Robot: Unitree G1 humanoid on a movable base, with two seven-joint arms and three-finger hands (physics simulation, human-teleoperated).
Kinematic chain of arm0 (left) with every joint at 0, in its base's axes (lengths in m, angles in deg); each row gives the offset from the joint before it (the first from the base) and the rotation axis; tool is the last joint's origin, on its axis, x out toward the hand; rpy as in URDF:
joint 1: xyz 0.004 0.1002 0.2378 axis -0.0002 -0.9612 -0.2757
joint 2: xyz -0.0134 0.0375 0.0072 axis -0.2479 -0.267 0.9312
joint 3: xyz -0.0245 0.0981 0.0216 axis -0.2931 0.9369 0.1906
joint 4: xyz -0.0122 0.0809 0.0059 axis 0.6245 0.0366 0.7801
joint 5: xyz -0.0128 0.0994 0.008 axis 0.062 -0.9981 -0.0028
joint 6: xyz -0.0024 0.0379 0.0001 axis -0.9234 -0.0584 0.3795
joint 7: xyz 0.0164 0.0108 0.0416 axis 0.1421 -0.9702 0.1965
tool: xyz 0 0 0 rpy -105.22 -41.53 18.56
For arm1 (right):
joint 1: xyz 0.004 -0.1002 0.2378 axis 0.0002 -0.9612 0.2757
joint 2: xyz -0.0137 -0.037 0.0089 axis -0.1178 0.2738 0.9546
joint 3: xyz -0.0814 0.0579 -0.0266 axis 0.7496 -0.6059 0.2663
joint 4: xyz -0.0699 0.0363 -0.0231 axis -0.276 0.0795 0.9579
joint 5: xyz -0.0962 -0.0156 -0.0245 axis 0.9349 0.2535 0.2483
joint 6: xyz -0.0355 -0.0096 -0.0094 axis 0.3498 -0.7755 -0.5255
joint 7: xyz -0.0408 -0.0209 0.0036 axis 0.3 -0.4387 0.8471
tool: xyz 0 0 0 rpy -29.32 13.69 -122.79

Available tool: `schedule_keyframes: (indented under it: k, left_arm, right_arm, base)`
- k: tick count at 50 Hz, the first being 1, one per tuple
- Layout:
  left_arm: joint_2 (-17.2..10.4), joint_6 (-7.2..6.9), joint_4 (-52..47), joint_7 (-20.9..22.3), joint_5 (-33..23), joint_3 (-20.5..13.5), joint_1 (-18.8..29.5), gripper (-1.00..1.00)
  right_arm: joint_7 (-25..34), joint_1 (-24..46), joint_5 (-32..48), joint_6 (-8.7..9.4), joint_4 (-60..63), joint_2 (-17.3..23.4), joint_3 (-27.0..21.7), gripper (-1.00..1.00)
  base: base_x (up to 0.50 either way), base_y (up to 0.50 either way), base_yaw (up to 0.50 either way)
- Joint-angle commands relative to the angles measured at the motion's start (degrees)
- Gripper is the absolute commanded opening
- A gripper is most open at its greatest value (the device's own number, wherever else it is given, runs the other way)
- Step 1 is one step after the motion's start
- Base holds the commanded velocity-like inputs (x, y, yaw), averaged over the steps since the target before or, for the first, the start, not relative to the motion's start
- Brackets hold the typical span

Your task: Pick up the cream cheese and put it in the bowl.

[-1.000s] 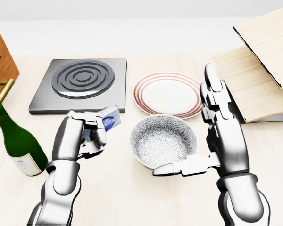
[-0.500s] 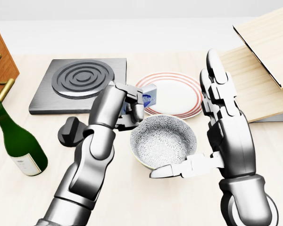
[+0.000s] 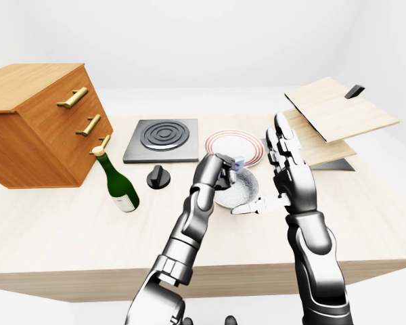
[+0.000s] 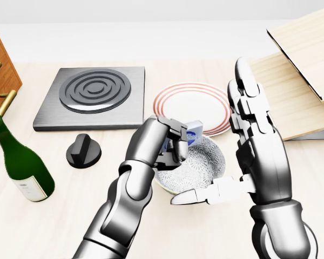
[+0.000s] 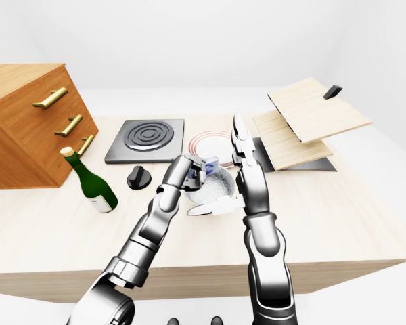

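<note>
The cream cheese is a small blue and white box held in my left hand, whose fingers close round it. In the head view the hand holds it over the left part of the patterned grey bowl, just above its rim. My right hand is open and empty; its palm stands upright at the bowl's right side and its thumb reaches under the bowl's lower edge. Whether it touches the bowl I cannot tell. The same shows smaller in the left-eye view.
A red-striped plate lies above the bowl, a stove burner at upper left with a black knob below it. A green bottle stands at left beside a wooden drawer cabinet. Tilted wooden boards lie at right.
My left hand has carried the cream cheese rightwards from beside the knob to over the bowl, uncovering the knob. The right hand has barely moved.
</note>
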Motion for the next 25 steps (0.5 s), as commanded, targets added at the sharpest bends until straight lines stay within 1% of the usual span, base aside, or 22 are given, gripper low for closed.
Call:
schedule_keyframes:
  k: [1,9,16,25]
  left_arm:
    - [3.1,0.00,-3.5,1.5,-1.5,2.5,-1.0,-1.00]
    - [3.8,0.00,-0.6,0.8,-1.6,2.3,-0.3,-1.00]
    - [3.6,0.00,3.8,-0.6,-0.6,1.4,2.2,-1.00]
    - [4.1,0.00,5.0,-1.1,-1.2,1.9,2.0,-1.00]
  right_arm:
    - [-0.2,0.8,-0.4,0.00,0.5,0.2,-0.1,1.00]
    - [-0.1,0.7,-0.6,0.00,0.4,0.2,-0.3,1.00]
    - [-0.1,0.7,-0.6,0.00,0.8,0.2,-0.2,1.00]
    - [-0.1,0.9,-0.6,0.00,0.3,0.2,-0.2,1.00]
  base:
    - [0.00,0.00,0.00]
    - [0.00,0.00,0.00]
    - [0.00,0.00,0.00]
    - [0.00,0.00,0.00]
